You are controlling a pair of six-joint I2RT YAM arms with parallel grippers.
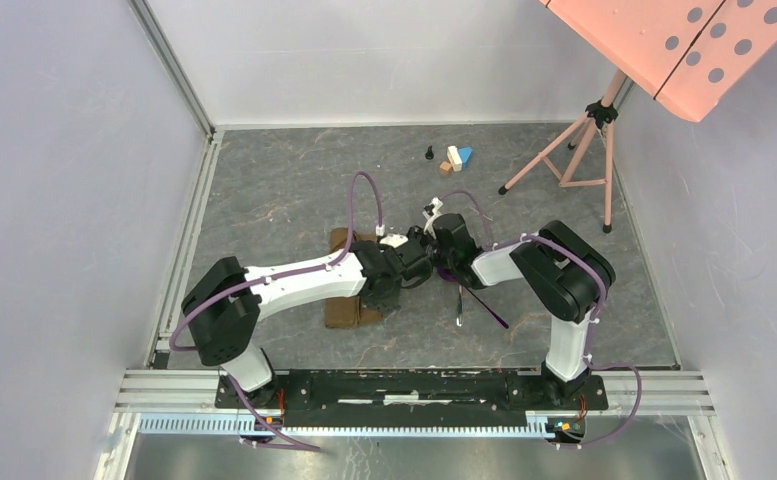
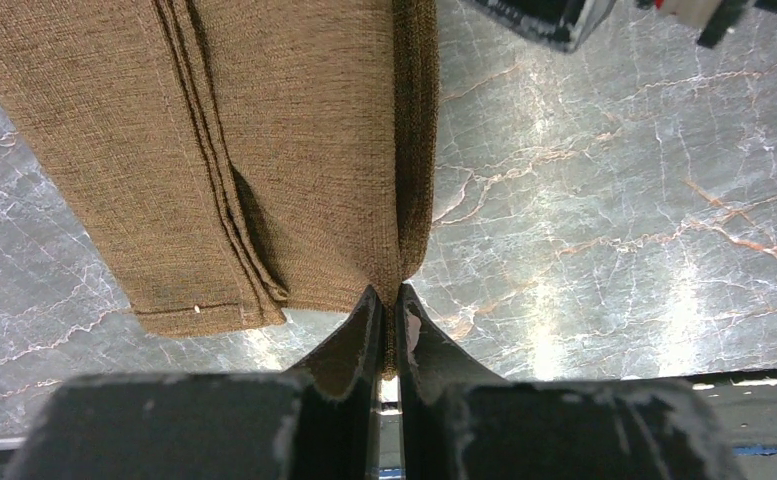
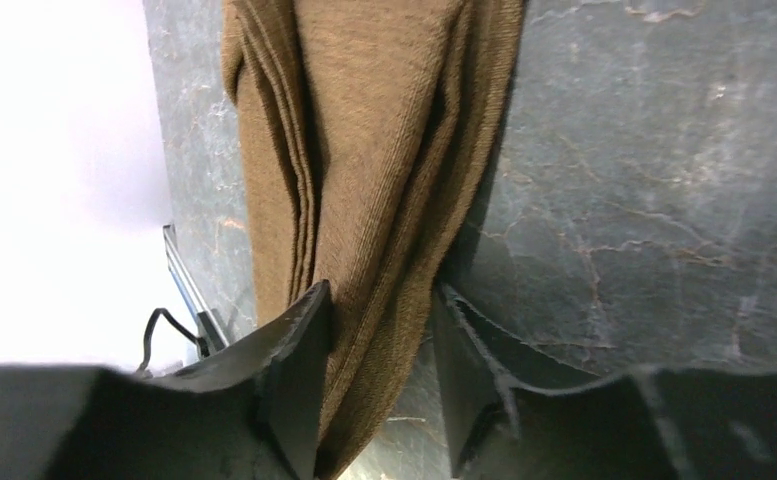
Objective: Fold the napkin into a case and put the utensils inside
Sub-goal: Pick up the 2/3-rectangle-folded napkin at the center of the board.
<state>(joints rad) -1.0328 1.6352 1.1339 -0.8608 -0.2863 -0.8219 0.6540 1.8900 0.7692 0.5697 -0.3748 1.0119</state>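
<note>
Top external | napkin (image 1: pixel 349 314) long axis near-far | left end effector (image 2: pixel 389 296), right end effector (image 3: pixel 382 296) clamp it

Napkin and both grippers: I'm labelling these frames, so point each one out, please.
napkin (image 2: pixel 294 150): left wrist view, flat folded panel.
left gripper (image 2: pixel 389 297): left wrist view, between fingertips pinching the cloth edge.
right gripper (image 3: pixel 379 310): right wrist view, between fingertips, on the cloth.

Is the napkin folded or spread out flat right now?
Folded. The napkin is a narrow strip with stacked layer edges showing, and the left gripper pinches one edge of it.
</note>
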